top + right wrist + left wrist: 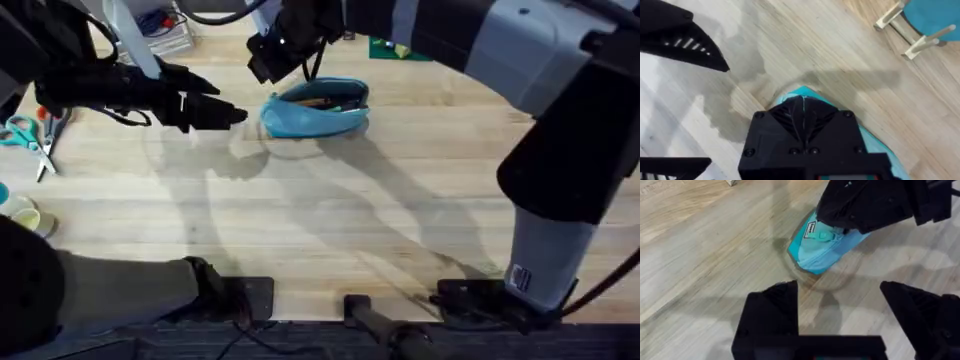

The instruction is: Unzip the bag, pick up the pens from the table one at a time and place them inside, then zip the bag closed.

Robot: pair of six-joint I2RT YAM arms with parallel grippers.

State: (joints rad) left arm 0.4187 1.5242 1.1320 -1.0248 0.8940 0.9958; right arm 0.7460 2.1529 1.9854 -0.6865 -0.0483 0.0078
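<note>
The turquoise bag [315,112] lies on the table [320,220] at the back middle. Its top gapes open, and slim dark pens [325,100] show inside. My right gripper [278,58] hangs over the bag's left end. In the right wrist view its black fingers [802,135] are pressed together above the tip of the bag [805,95], not touching it; anything they might pinch is hidden. My left gripper [228,115] is open, just left of the bag and apart from it. From the left wrist, the bag [820,250] lies beyond my spread fingers [772,315], under the right gripper [875,202].
Orange- and teal-handled scissors [30,135] lie at the table's left edge, with a pale cup [28,218] nearer the front. A teal disc on a wooden stand [935,15] stands behind the bag. A green item [395,48] lies at the back.
</note>
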